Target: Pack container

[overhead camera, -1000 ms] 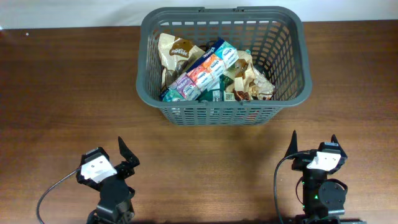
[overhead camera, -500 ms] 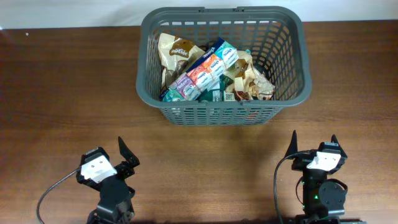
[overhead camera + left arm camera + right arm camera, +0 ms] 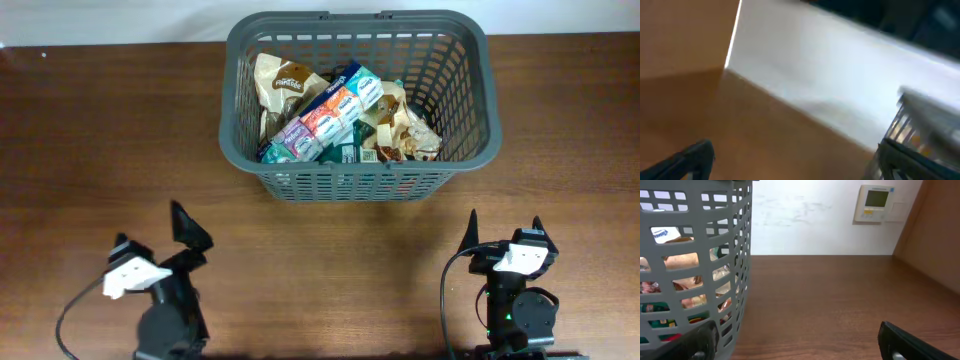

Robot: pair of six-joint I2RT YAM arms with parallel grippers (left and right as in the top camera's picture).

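Observation:
The dark grey slotted container [image 3: 470, 70] stands at the table's far middle, filled with several snack packets [image 3: 330, 112]. Its lattice wall also shows in the right wrist view [image 3: 695, 265] and, blurred, at the right edge of the left wrist view [image 3: 920, 130]. My left gripper [image 3: 155, 230] is open and empty near the front left, well short of the container. My right gripper [image 3: 503, 228] is open and empty near the front right, with bare table between its fingers [image 3: 795, 342].
A brown wooden table [image 3: 100, 150] spans the view, with a white wall [image 3: 805, 215] behind it. A small wall thermostat [image 3: 875, 202] hangs at the right. Cables trail from both arm bases at the front edge.
My left arm has swung to the left and turned, and its wrist view is blurred by motion. My right arm and the container have not moved.

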